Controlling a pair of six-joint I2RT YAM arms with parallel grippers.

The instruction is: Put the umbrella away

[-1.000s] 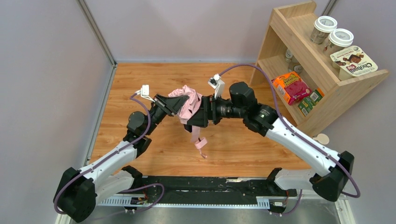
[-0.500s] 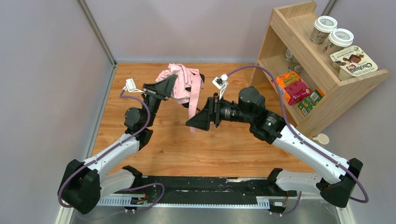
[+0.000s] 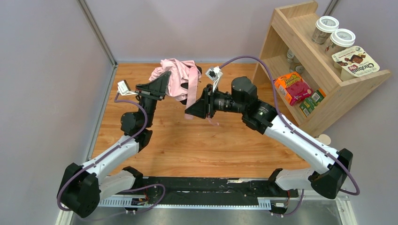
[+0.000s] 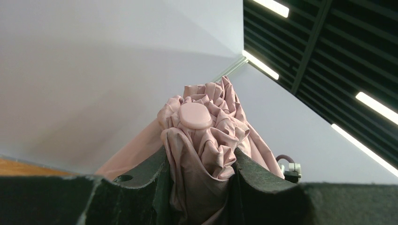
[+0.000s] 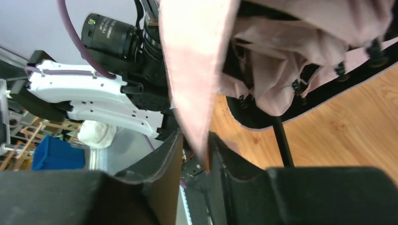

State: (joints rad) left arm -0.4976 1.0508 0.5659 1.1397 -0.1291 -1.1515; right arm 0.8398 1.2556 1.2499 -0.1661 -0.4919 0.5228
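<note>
The pale pink umbrella hangs bunched in the air over the back of the table. My left gripper is shut on the bundle; its wrist view shows the crumpled fabric wedged between both fingers, with a round pink cap on top. The pink strap hangs down from the bundle. My right gripper is at the strap from the right. In the right wrist view the strap drops between the jaws, which stand narrow with a small gap left, the strap against one finger.
The wooden table top lies below both arms. A wooden shelf stands at the back right with two lidded cups, a Chobani carton and an orange box. Grey walls close the left and back.
The left arm lifted the umbrella up and back to the left. The right gripper came up a little onto the hanging strap with its jaws narrowing.
</note>
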